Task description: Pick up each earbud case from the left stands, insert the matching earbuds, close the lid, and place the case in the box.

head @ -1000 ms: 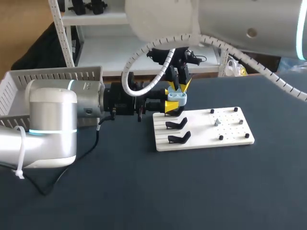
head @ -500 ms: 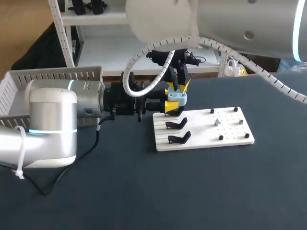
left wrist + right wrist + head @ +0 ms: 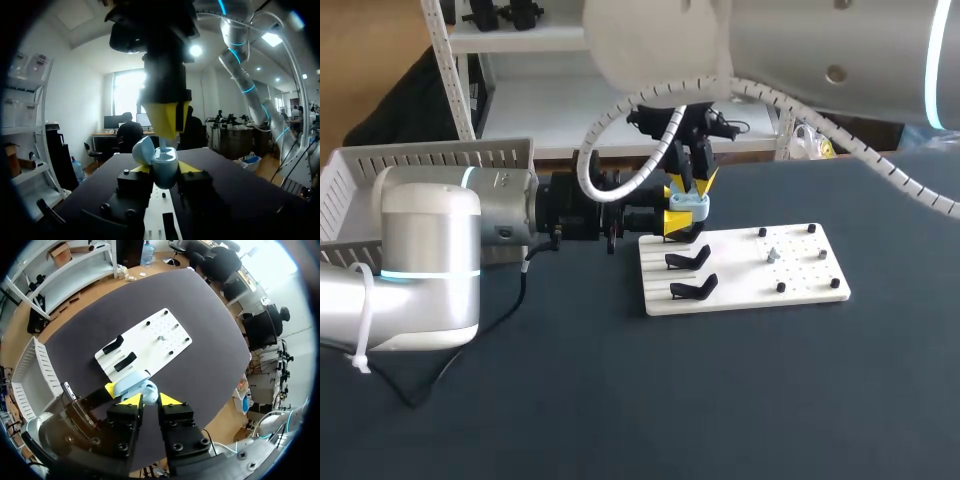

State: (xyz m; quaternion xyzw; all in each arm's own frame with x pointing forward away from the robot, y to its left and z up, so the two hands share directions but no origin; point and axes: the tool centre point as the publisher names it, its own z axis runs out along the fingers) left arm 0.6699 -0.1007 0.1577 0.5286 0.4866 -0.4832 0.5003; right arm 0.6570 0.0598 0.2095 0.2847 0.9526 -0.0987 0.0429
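Almost nothing has changed over the past second: both arms hold the same pose above the dark table [image 3: 720, 400], and only the right arm's thick upper link has shifted very slightly in the head view. The light-blue earbud case [image 3: 690, 205] is held in the air just off the far left corner of the white board [image 3: 800, 275], above and behind the three black stands [image 3: 688, 260], which carry nothing. The left gripper [image 3: 165, 169] reaches in level from the left and is clamped on the case, one yellow tip pressed against each side of its body. The case's lid [image 3: 142, 150] stands open, tipped back to one side. The right gripper [image 3: 150, 399] hangs straight down directly over the open case, very close to it. It grips something small, most likely an earbud. A small pale item sits among the pegs on the board, too small to identify. The slatted box [image 3: 350, 180] stands at the table's far left, partly hidden by the left arm.
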